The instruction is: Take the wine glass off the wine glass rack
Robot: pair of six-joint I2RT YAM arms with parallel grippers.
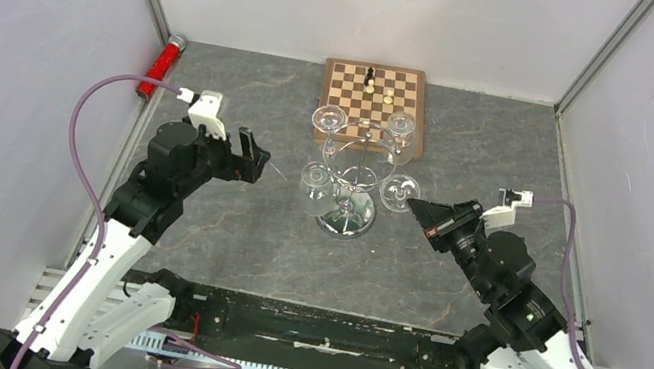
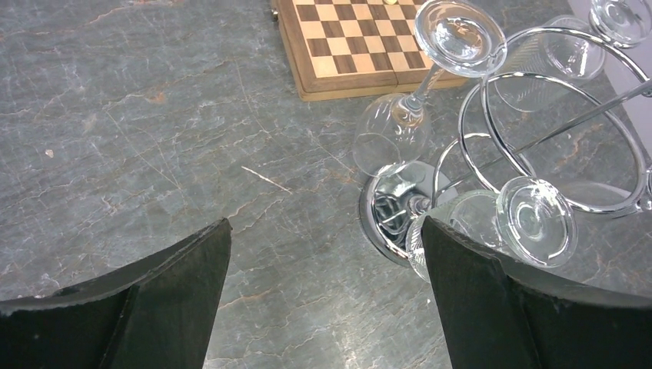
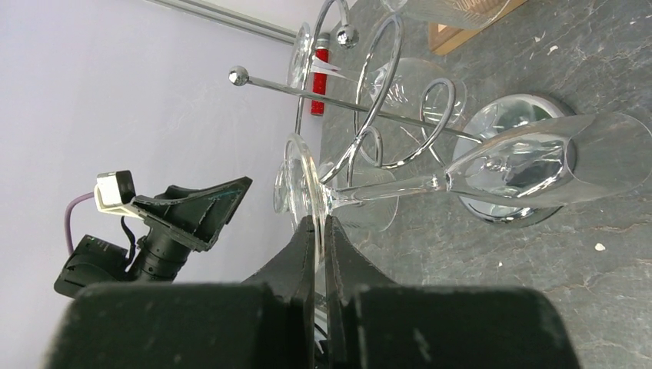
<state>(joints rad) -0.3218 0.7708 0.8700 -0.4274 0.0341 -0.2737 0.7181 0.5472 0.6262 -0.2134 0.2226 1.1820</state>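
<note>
Grasp made, lift-off not yet done. Your right jaws pinch the foot rim of the wine glass (image 3: 530, 157), which hangs bowl-down on the wine glass rack (image 1: 345, 216), near right side. Left jaws gape, empty. Next, likely: ease the stem outward from its loop.

Bright, even light from above — faint shadows; glare on the wine glass rack (image 1: 345, 216); all 3 views sharp.

The wine glass (image 3: 530, 157) is running off the right wrist view's edge, the chessboard (image 2: 346, 46) off the left one's.
</note>
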